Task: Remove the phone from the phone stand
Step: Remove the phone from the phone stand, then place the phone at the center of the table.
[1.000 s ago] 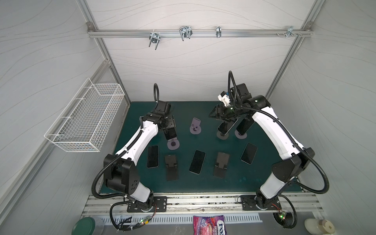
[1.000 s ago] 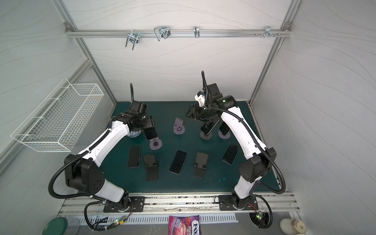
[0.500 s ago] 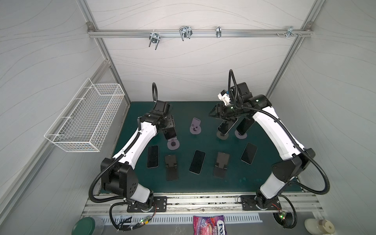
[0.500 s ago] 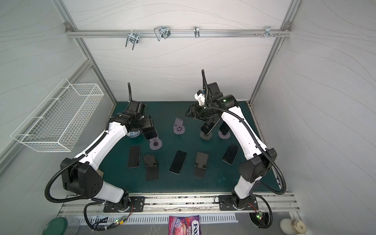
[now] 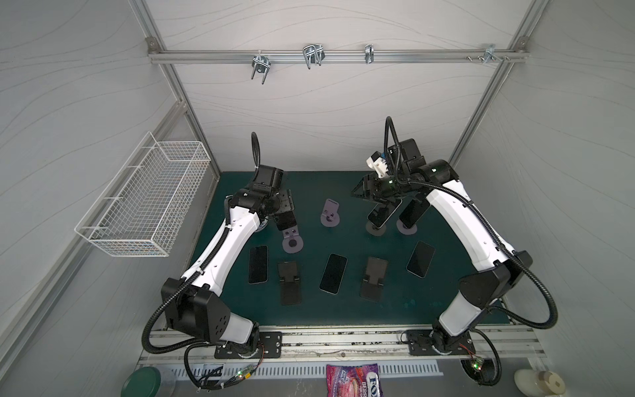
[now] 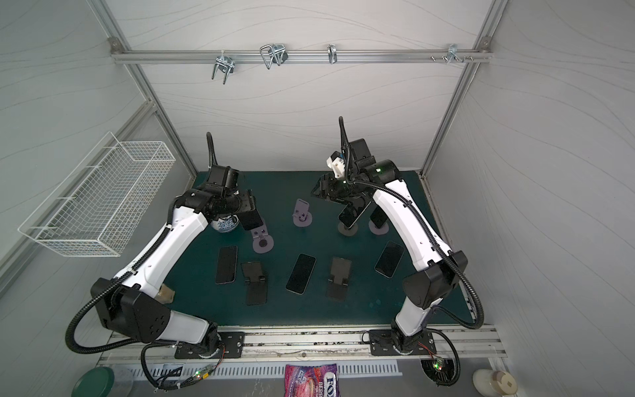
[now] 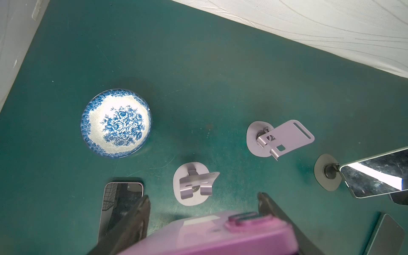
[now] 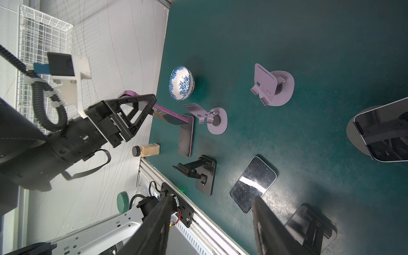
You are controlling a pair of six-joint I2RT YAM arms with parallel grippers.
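My left gripper [image 5: 284, 207] is shut on a purple phone [image 7: 209, 234], held by its side edges with its screen dark in both top views [image 6: 252, 220]. The phone hangs tilted just above the empty lilac phone stand [image 5: 292, 241], clear of its cradle [image 7: 195, 187]. The right wrist view shows the phone [image 8: 167, 113] sloping down toward that stand [image 8: 209, 119]. My right gripper [image 5: 360, 189] hovers open and empty over the back right of the mat, above a phone leaning on a grey stand [image 5: 383, 213]. Its fingers [image 8: 159, 225] frame bare mat and rail.
A blue-and-white bowl [image 7: 116, 123] sits left of the stand. Another empty lilac stand [image 5: 330, 214] stands mid-back, and a second phone on a stand [image 5: 412, 214] is at back right. Flat phones [image 5: 257, 264] [image 5: 333, 273] [image 5: 421, 259] and black stands [image 5: 289, 282] [image 5: 374, 283] lie in front.
My left arm has shifted slightly up and back with the purple phone still in its grip. The right arm has hardly moved.
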